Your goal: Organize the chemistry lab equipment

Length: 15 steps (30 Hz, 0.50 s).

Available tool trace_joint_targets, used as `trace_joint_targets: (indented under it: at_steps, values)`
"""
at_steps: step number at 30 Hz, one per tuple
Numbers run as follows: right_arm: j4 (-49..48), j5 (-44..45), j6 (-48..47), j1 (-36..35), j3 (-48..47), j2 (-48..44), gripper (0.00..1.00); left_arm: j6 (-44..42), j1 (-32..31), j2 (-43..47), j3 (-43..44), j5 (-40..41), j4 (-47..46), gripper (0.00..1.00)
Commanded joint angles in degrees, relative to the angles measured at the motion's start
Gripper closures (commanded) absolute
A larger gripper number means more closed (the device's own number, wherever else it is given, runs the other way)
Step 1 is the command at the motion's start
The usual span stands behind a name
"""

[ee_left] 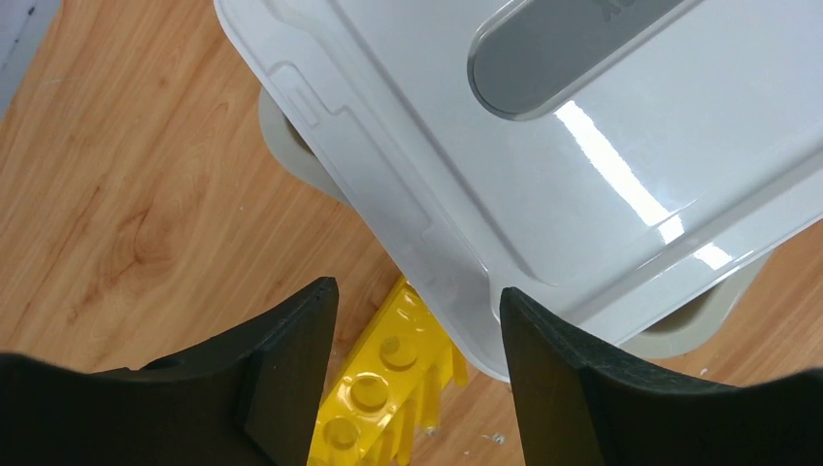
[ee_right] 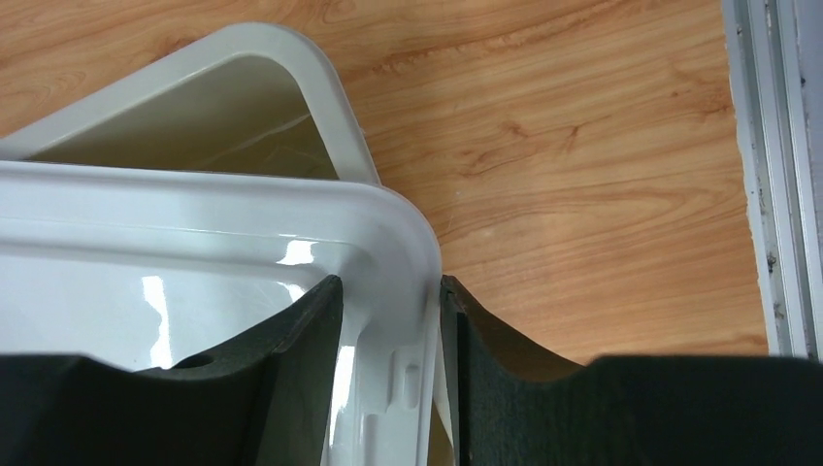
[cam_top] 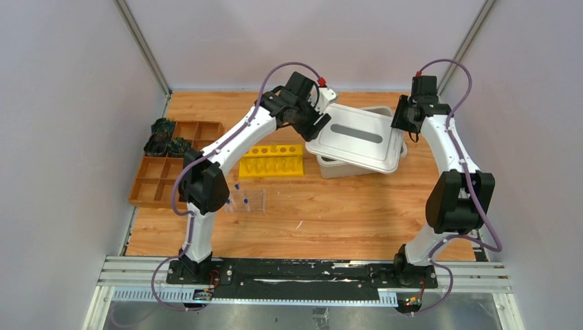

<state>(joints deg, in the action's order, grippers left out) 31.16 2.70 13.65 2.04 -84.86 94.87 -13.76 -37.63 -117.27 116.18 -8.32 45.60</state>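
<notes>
rim corner of glossy white plastic lid clamped in right gripper; left gripper wide open, empty, just beside lid.

White arm links, black joints, purple cables, red connector caps; black end effector fingers.

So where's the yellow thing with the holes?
In the top view, the yellow rack sits mid-table, just left of the white bin and its lid, with the clear rack slightly nearer the arm bases.
</notes>
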Motion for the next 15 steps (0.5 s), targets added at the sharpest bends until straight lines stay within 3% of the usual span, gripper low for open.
trace_joint_targets:
  at_steps: [1,15]
  values:
    - [1.1,-0.7,-3.3,0.8,-2.3,1.9,0.55,-0.7,-0.3,0.1,1.6,0.0,-0.2,0.32]
    - [1.0,-1.4,-4.8,0.8,-9.0,8.2,0.56,-2.4,-1.9,3.0,-3.9,-0.3,-0.2,0.32]
